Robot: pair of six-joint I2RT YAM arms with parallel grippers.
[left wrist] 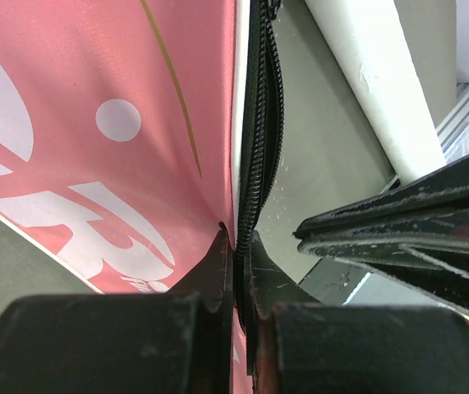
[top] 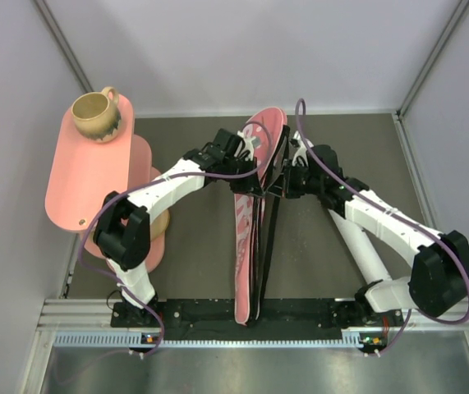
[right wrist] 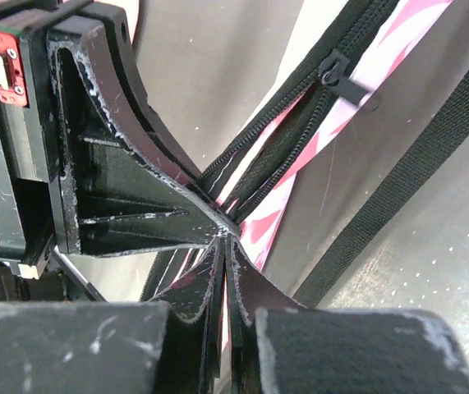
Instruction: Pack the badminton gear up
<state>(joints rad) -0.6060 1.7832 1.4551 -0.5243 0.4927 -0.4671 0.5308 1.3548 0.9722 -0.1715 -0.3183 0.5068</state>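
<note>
From above, the pink bag (top: pixel 248 246) stands on its long edge down the middle of the surface (top: pixel 193 246). It runs from 6 o'clock at the arm bases to 12 o'clock near the back wall, with its black strap (top: pixel 267 246) trailing along its 3 o'clock side. The left gripper (top: pixel 257 182) and right gripper (top: pixel 278 187) meet at the bag's upper rim, beyond its middle toward 12.

Only the wrist views settle the grips. The left one shows its fingers clenched on the black zipper (left wrist: pixel 259 123) band, with white lettering on the pink cloth at 9 o'clock. The right one shows its own fingers shut on nothing, just clear of the same rim, and the zipper pull (right wrist: pixel 337 74) sits further along at 1 o'clock.

A pink tiered table (top: pixel 86 180) at 9 o'clock carries a tan mug (top: pixel 94 115). Pale walls close three sides. Open surface shows between the bag and the left arm, and at 2 o'clock behind the right arm.
</note>
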